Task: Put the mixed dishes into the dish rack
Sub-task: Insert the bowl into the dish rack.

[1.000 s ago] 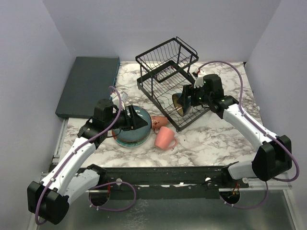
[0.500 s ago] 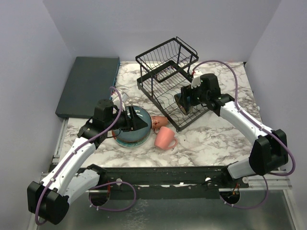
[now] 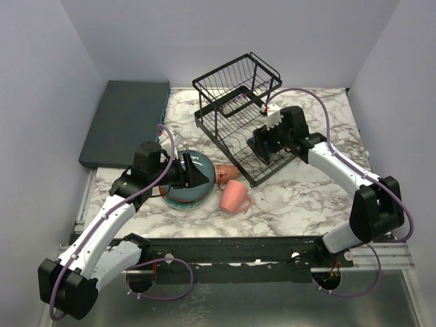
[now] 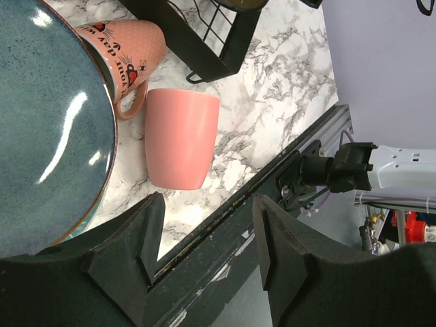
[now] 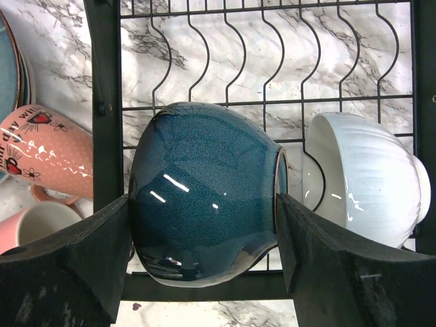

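marble tabletop (image 3: 306,191), lilac walls (image 3: 204,34), dark teal slab (image 3: 126,119) at back left. left gripper (image 4: 208,201) jaws apart, right gripper (image 5: 203,204) clamped on dark bowl (image 5: 197,163) in rack (image 5: 102,82).

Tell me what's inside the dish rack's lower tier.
Two bowls lie on their sides in the dish rack: a dark blue bowl, between the fingers of the right gripper, and a white bowl beside it. The bowls hide their own insides and the wires beneath them.
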`<state>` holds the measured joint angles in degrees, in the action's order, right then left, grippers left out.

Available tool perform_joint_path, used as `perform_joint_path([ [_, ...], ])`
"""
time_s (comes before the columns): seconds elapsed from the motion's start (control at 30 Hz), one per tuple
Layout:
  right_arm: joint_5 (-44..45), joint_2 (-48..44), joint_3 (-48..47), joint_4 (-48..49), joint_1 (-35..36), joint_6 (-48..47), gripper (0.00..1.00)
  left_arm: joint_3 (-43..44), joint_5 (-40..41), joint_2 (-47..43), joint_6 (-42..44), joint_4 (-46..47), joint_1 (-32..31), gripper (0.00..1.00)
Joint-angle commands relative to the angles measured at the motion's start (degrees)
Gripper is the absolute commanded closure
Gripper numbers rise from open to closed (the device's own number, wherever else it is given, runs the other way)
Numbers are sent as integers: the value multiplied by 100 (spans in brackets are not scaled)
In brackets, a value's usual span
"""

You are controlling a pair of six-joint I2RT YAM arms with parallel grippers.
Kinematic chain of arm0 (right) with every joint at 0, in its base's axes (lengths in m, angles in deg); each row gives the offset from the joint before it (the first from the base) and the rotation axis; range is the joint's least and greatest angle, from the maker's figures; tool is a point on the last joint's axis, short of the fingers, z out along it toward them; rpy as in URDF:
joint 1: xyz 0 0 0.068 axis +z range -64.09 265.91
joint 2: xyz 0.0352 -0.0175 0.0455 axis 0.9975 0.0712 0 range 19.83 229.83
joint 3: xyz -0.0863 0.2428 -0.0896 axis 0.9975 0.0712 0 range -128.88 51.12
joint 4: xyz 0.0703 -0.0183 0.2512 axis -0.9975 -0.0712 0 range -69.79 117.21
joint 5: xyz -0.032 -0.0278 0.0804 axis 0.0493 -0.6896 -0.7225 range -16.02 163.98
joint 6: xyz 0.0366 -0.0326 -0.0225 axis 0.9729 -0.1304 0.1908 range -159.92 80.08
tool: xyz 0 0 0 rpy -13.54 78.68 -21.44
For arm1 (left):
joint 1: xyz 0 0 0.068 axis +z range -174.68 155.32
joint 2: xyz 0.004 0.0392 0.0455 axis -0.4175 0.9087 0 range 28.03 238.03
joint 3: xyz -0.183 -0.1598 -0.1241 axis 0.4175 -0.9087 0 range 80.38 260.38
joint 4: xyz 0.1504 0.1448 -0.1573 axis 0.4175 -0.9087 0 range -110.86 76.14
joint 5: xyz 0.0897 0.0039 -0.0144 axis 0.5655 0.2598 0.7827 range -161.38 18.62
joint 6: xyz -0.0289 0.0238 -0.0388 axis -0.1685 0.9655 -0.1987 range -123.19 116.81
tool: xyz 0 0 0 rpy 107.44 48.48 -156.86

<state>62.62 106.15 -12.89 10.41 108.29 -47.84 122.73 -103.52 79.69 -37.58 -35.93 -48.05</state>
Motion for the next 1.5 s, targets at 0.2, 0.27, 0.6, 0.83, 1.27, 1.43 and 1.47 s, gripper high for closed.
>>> perform_joint_path([
  [0.2,-331,104,133,394,2,-452,81,81,-66,-139,170,-86,0,40],
  [0.27,-431,109,194,358,32,-504,80,82,-55,-147,186,-93,-2,40],
  [0.6,-665,384,-33,-74,74,-315,70,74,-24,-182,212,-132,-2,40],
  [0.83,-381,408,-16,-72,74,-75,52,67,10,-182,214,-160,0,40],
  [1.27,143,341,-163,-145,74,115,20,72,65,-127,205,-167,-1,36],
  [1.43,264,335,-187,-130,70,125,5,72,81,-121,209,-188,-1,35],
  [1.47,270,347,-185,-119,74,129,3,72,85,-119,207,-186,-4,35],
])
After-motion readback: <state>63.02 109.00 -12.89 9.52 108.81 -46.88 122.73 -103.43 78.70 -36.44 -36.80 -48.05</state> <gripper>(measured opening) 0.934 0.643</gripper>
